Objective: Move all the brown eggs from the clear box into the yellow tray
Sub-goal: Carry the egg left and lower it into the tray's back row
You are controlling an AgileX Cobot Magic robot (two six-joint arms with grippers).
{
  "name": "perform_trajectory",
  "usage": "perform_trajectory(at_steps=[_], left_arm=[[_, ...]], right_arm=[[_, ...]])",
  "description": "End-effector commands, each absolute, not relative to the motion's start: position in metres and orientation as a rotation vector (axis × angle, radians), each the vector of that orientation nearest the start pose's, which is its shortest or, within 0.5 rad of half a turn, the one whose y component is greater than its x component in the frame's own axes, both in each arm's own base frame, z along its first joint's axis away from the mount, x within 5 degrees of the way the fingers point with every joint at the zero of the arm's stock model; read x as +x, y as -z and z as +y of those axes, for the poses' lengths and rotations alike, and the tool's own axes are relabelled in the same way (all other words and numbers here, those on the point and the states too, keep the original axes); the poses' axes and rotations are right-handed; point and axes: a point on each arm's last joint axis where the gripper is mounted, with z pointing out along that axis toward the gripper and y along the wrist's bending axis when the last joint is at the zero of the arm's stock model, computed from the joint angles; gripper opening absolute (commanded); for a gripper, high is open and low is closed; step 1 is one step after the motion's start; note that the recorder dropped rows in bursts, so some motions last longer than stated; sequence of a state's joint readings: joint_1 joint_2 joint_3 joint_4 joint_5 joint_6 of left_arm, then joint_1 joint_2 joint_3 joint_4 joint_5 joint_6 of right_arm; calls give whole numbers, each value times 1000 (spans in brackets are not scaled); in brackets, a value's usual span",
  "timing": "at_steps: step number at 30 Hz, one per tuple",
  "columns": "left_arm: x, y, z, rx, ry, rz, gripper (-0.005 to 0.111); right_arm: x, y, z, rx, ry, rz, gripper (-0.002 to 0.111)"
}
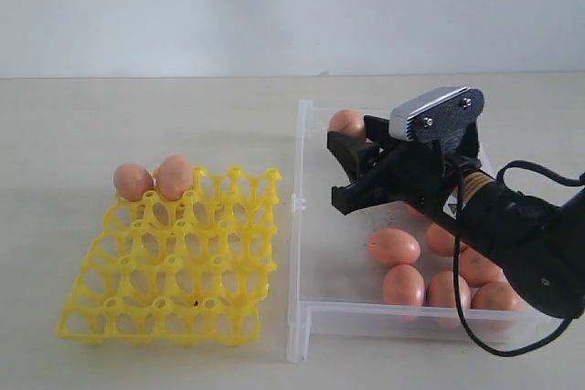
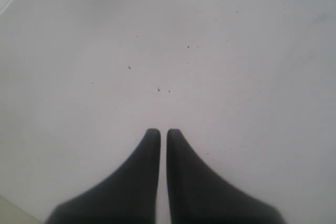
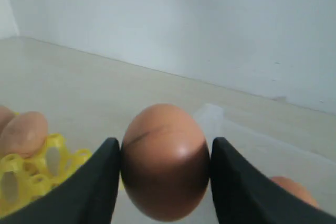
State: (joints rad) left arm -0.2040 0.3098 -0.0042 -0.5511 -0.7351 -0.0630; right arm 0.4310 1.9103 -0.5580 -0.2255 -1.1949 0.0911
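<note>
Right gripper [image 3: 165,148]: closed on one brown egg [image 3: 165,169], black fingers [image 3: 100,182] pressed against its two sides, jaws only as wide as the egg itself. Egg seated right at the fingertips, upright, filling the whole gap between them. Hangs over the left part of the clear box [image 1: 302,317], tips pointed toward the yellow tray [image 1: 164,328]. Tray just beside the box, on its left in the exterior view, well apart from the fingertips. Held egg to be made out in the exterior view, at the gripper's fingertips.

In the tray: two eggs [image 1: 133,182] side by side in the far-left corner cups, touching or nearly so.

In the box: a cluster of eggs [image 1: 403,285], about six, in the near right part, beside and under the arm, apart from the fingertips.

Left gripper [image 2: 163,132]: jaws almost touching, only a thin slit between them, nothing held, above a plain pale surface [image 2: 220,51].
</note>
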Motion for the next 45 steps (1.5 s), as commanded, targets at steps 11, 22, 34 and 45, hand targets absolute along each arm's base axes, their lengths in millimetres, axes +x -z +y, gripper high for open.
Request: perform_trajectory(at_steps=[11, 22, 34, 45], left_arm=[[74, -248, 17, -480, 406, 1075, 4], [74, -247, 17, -480, 407, 1078, 4], [74, -247, 17, -480, 407, 1078, 4], [74, -247, 17, -480, 407, 1078, 4]], right_arm=[[300, -174, 215, -594, -932, 1405, 0], [325, -126, 261, -522, -1054, 1482, 0], [331, -102, 270, -499, -1094, 1534, 0], [329, -92, 271, -562, -1054, 1626, 0]])
